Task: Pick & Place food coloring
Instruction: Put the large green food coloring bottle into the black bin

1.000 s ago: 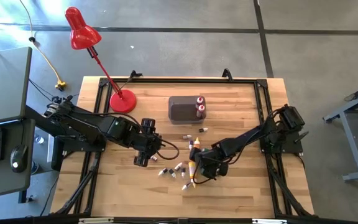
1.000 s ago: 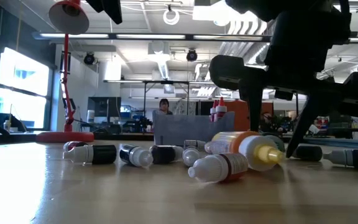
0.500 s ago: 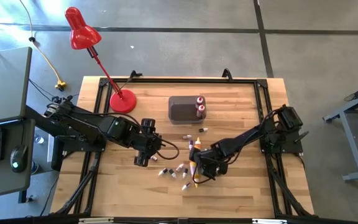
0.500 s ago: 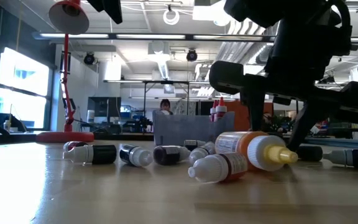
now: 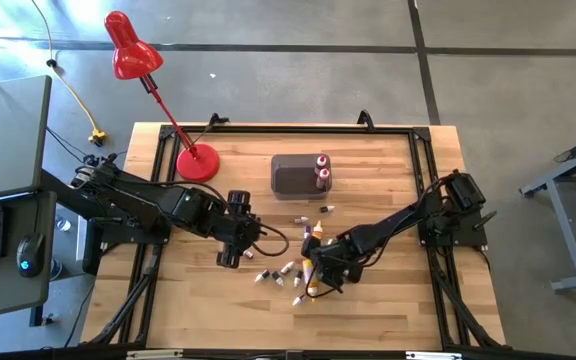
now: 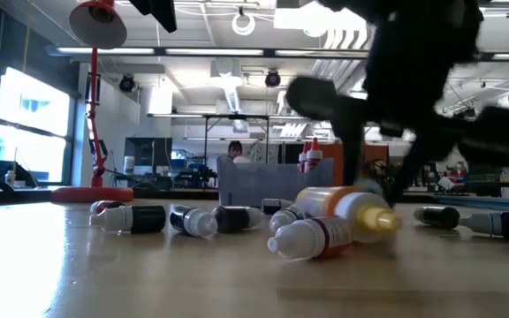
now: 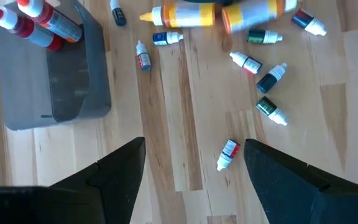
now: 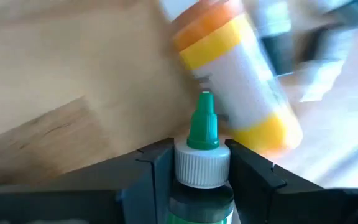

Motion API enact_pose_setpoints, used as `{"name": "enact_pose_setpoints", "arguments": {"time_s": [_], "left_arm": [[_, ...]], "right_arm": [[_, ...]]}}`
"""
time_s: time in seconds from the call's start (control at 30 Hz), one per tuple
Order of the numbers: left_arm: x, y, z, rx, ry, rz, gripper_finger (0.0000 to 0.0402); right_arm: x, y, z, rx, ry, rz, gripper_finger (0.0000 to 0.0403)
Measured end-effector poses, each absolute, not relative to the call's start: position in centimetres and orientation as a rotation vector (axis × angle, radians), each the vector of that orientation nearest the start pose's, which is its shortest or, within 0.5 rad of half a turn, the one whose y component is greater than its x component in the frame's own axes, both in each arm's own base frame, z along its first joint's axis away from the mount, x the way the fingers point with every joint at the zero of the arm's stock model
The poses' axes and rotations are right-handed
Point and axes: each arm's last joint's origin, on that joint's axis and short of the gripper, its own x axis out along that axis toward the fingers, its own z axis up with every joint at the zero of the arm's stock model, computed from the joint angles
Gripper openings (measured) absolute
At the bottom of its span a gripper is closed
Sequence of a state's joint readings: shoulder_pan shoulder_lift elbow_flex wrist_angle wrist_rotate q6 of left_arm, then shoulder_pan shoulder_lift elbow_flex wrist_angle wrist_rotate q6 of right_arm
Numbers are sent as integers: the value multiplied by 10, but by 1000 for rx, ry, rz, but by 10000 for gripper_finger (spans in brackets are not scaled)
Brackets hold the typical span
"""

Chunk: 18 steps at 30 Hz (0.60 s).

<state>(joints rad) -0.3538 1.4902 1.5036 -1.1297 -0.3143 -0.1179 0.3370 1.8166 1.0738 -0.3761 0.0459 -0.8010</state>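
Green bottle pinched, tub waits

High view: right gripper (image 5: 320,272) low over the scatter of bottles (image 5: 288,272) mid-counter (image 5: 388,310), beside an orange-and-yellow bottle (image 5: 311,266). Tub (image 5: 294,176) sits behind, two red bottles (image 5: 321,171) already inside; likely the drop spot. Left gripper (image 5: 230,258) hovers near the scatter, idle.

Low view: bottles lie on their sides; right arm is a dark mass overhead, its grasp hidden.

Left wrist view: fingers (image 7: 120,168) spread wide, nothing between; tub and loose bottles ahead.

Right wrist view: fingers (image 8: 157,163) pinch a green bottle (image 8: 202,163) at the white collar, tip pointing forward. Bottle body cut off below; the orange-and-yellow bottle beyond is smeared.
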Motion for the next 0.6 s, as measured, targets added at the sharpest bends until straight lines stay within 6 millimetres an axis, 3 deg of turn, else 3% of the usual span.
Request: {"name": "enact_pose_setpoints", "arguments": {"time_s": [0.23,0.4,0.5,0.6], "left_arm": [[274,-82,350,307,911,364,269],[274,-81,351,257,861,459,269],[276,-82,350,211,813,506,269],[280,-84,335,205,790,506,269]], "right_arm": [[326,105,202,-942,837,476,115],[314,88,251,-923,699,325,122],[307,73,282,-825,582,235,118],[300,51,303,-674,501,217,115]]}}
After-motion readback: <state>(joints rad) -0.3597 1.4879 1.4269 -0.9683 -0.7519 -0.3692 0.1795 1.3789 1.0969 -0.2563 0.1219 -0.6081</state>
